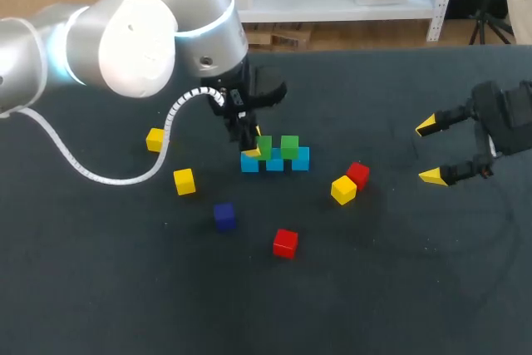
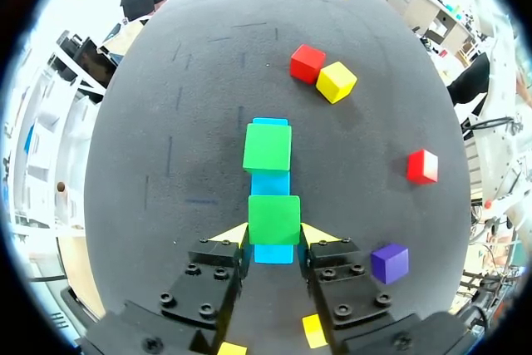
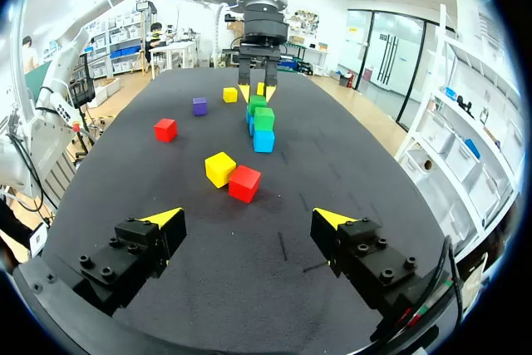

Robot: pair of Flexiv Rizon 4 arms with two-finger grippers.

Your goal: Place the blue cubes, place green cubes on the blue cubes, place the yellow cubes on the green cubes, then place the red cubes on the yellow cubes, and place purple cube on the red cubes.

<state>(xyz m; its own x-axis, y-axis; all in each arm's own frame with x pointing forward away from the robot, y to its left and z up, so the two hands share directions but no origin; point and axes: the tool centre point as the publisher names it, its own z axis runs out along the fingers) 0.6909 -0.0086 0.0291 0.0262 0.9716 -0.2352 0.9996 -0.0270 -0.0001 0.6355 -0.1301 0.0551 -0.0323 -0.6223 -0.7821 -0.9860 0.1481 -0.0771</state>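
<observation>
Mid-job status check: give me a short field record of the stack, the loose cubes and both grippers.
base: three blue cubes in a row with small gaps
second layer: held green cube and free green cube, both on the row
left gripper: fingers against two opposite sides of the held green cube
right gripper: open, holding nothing, apart from all cubes
touching pair: yellow cube beside red cube
loose singles: lone red cube, purple cube, two yellow cubes
not yet stacked: yellow, red, purple
</observation>
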